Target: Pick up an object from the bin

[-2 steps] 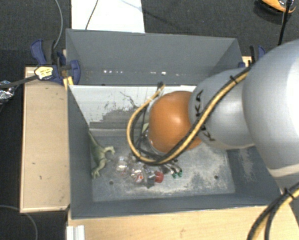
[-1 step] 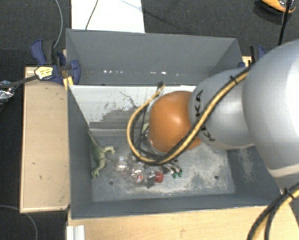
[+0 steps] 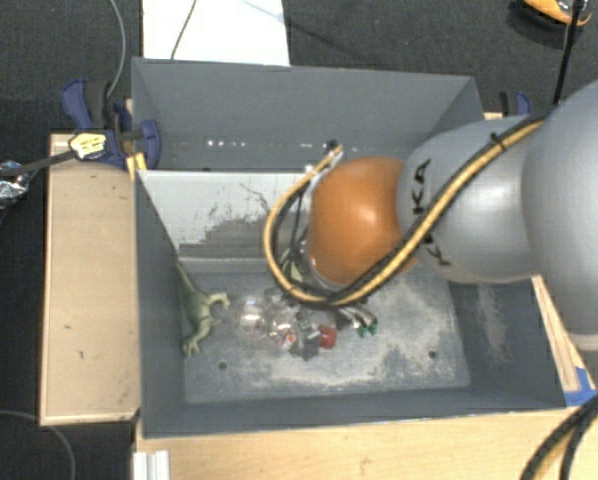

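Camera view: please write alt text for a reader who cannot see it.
The robot arm, orange cover at its wrist, reaches from the right over a small heap of clear, red and green things in the grey bin. A green toy dinosaur lies left of the heap.

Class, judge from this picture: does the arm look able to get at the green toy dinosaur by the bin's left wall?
Probably yes. The green toy dinosaur lies uncovered, apart from the small heap under the arm; only the bin's left wall stands close.

Bin (image 3: 309,118) holds green dinosaur (image 3: 201,318) — and small heap (image 3: 289,328).
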Tool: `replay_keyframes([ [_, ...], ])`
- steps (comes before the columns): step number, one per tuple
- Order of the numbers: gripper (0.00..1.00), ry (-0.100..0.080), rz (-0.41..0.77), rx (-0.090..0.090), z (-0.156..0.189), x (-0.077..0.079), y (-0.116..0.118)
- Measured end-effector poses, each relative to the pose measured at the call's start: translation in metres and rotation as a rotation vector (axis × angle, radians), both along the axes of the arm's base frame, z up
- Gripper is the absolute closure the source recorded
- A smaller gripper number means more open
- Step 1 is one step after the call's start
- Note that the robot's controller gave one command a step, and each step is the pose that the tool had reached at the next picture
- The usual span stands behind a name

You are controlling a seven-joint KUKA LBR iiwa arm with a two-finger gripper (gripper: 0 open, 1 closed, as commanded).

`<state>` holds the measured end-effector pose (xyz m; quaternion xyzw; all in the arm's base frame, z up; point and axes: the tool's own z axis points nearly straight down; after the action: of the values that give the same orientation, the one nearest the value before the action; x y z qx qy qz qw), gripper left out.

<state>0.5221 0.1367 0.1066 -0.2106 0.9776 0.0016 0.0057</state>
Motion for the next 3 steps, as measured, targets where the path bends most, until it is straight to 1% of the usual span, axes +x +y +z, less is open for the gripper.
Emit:
replay_keyframes([
  [1,1.0,0.0,-0.001,0.0,0.0,0.0,0.0],
  [2,1.0,-0.003,0.051,0.001,0.035,0.024,-0.005],
  [3,1.0,-0.002,0.05,0.001,0.035,0.024,-0.005],
])
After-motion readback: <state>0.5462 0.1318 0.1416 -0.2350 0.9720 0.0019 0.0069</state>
